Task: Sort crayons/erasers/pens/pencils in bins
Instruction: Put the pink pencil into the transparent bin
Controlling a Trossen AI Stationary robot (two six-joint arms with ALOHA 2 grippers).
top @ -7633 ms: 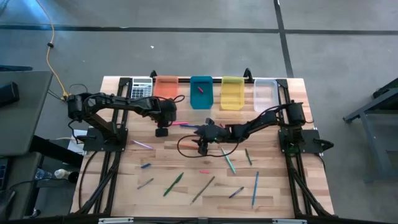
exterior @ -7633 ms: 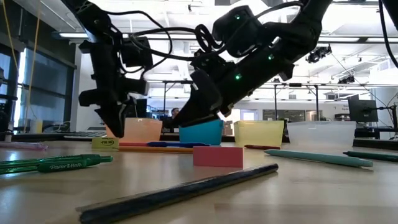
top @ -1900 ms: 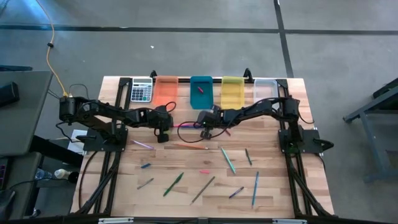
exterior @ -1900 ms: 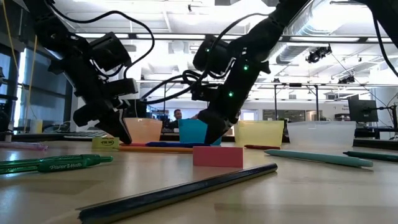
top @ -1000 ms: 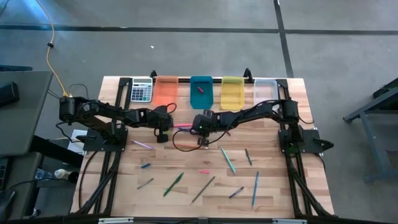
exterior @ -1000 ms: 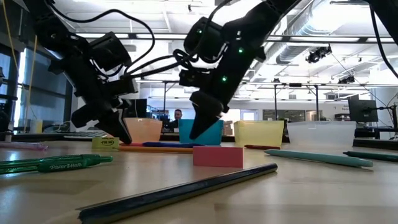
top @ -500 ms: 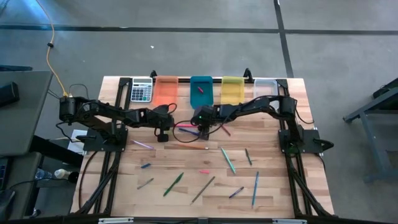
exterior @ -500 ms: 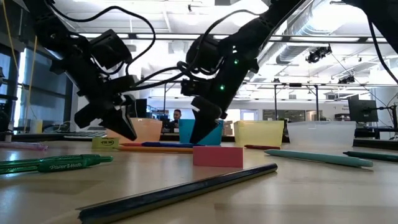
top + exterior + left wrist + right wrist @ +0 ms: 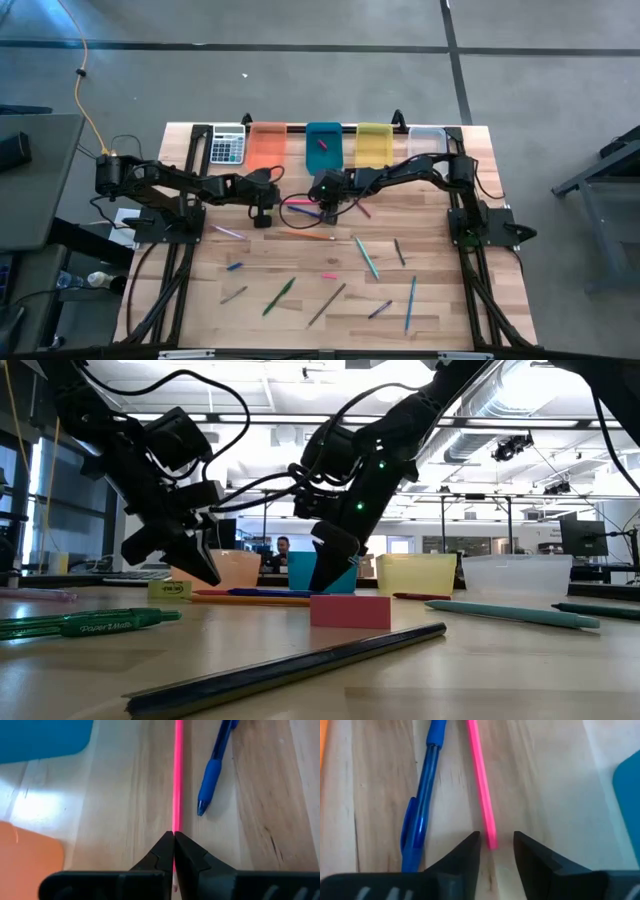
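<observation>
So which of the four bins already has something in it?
The teal-blue bin, second from the calculator. A small pink piece lies inside it; the orange bin, yellow bin and clear bin look empty.

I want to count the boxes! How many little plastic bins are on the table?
4, in a row along the table's far edge: orange bin, teal-blue bin, yellow bin, clear bin.

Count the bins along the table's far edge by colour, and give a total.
orange bin: 1
teal-blue bin: 1
yellow bin: 1
clear bin: 1
Total: 4
</observation>
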